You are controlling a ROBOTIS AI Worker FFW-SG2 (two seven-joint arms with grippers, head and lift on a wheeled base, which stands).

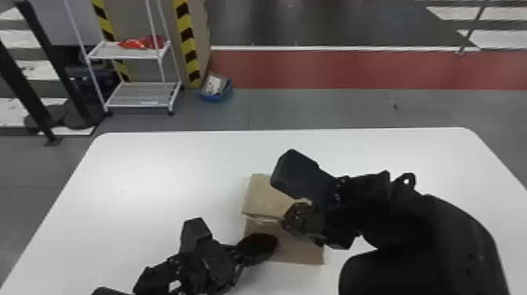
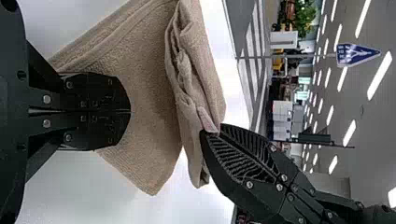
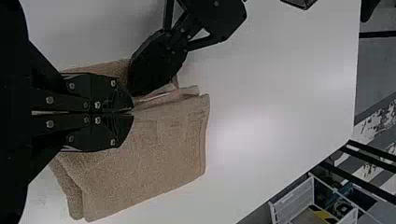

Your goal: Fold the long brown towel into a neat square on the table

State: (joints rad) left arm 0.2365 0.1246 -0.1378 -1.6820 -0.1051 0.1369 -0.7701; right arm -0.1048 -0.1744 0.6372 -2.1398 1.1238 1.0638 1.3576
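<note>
Brown towelling (image 1: 298, 251) lies partly folded near the middle of a white worktop (image 1: 164, 172) as two black robot arms lean over it from the near side. The towel's far part forms a thicker, layered fold, its uneven edge facing the robot, while a flatter stretch spreads on the nearer side. Above that flatter cloth is the left pincer (image 1: 270, 245), its two flat fingers drawn together at the tips (whether any fabric is pinched between them, an onlooker cannot tell). The right pincer (image 1: 288, 221), also closed, has hold of the towel at the edge of the layered fold, where a small pale tag (image 2: 207, 120) pokes out beside its fingertips. The left wrist view shows loose creases running along that edge, and the right wrist view shows the thick fold resting on the worktop with its layers slightly out of line. On the floor beyond the worktop stands a white wheeled cart (image 1: 138, 105) with red items (image 1: 135, 43) on its upper shelf (a blue bin (image 1: 217, 95) sits just beside it), near posts striped in yellow and black (image 1: 188, 43).
</note>
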